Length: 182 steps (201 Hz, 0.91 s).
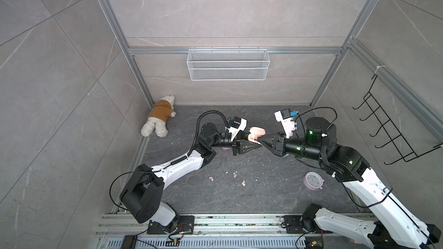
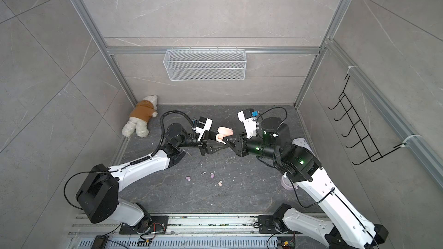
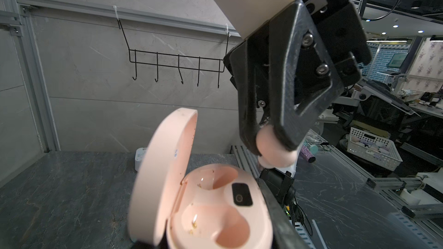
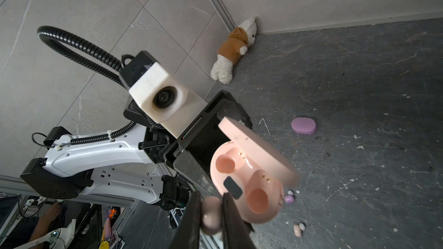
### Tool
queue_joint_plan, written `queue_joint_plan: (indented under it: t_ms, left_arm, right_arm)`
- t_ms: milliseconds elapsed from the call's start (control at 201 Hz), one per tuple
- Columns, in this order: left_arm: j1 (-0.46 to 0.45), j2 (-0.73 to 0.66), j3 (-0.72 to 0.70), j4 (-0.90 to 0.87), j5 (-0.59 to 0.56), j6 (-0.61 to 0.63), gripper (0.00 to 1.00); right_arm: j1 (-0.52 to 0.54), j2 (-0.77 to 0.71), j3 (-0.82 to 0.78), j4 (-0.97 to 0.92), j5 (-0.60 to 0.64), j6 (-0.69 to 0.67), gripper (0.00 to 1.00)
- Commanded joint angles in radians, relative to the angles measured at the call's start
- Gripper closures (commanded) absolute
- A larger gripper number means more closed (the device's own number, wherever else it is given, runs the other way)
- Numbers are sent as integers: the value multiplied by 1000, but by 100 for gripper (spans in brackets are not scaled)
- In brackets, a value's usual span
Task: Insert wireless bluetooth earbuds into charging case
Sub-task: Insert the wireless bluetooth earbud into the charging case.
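My left gripper point(image 1: 253, 143) is shut on a peach charging case point(image 3: 211, 214), held above the table with its lid point(image 3: 163, 164) swung open. Both of its pockets show empty in the left wrist view. My right gripper point(image 4: 212, 214) is shut on a peach earbud point(image 4: 211, 210), tip to tip with the left one. That earbud point(image 3: 273, 149) hangs just beside the case's rim, apart from it. In both top views the case point(image 1: 254, 134) sits between the two grippers. Loose earbuds lie on the table: two lilac point(image 1: 211, 178) point(image 1: 235, 176) and one peach point(image 1: 243, 183).
A shut lilac case point(image 4: 303, 125) lies under my left arm. A round lilac thing point(image 1: 312, 180) lies near my right arm. A plush bear point(image 1: 159, 116) lies in the back left corner. A wire basket point(image 1: 227, 64) and a hook rack point(image 1: 393, 130) hang on the walls. White crumbs dot the table.
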State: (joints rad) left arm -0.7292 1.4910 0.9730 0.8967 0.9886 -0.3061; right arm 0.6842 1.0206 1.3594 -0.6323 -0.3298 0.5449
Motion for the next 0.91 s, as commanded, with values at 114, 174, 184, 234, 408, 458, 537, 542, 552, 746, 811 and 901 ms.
queue_joint_plan:
  t_ms: [114,174,184,234,408,458,537,542,552,746,811,901]
  left_arm:
    - [-9,-72,6,8,34,36,76]
    - [-10,-75,6,9,35,38,76]
    - [-10,-75,7,10,35,38,76]
    - [-13,-77,8,8,35,39,76]
    - [-14,-79,14,-9,36,51,76]
    - [-15,-81,12,-17,37,58,76]
    - [-18,-86,12,-32,38,71,76]
    - [-19,-87,13,-33,38,73,76]
    - [-18,-87,12,-34,38,74,76]
    - [-19,-106,9,-43,33,82,76]
    - [-20,-109,10,-45,33,84,76]
    - [-21,-109,12,-49,31,90,76]
  right_arm:
    - [-6,-5,4,12,18,-26,83]
    - [-8,-5,-2,14,21,-26,83]
    - [-9,-6,-3,14,21,-25,83]
    - [-7,-7,-5,19,19,-20,83]
    - [-9,-2,-3,35,19,-15,83]
    - [-8,1,0,37,22,-14,83]
    - [-8,6,1,39,16,-15,83]
    - [-8,7,1,39,15,-14,83]
    - [-9,7,1,39,15,-14,83]
    - [-7,13,-8,33,15,-15,83]
    - [-8,15,-4,31,13,-15,83]
    - [-8,14,5,18,14,-17,82]
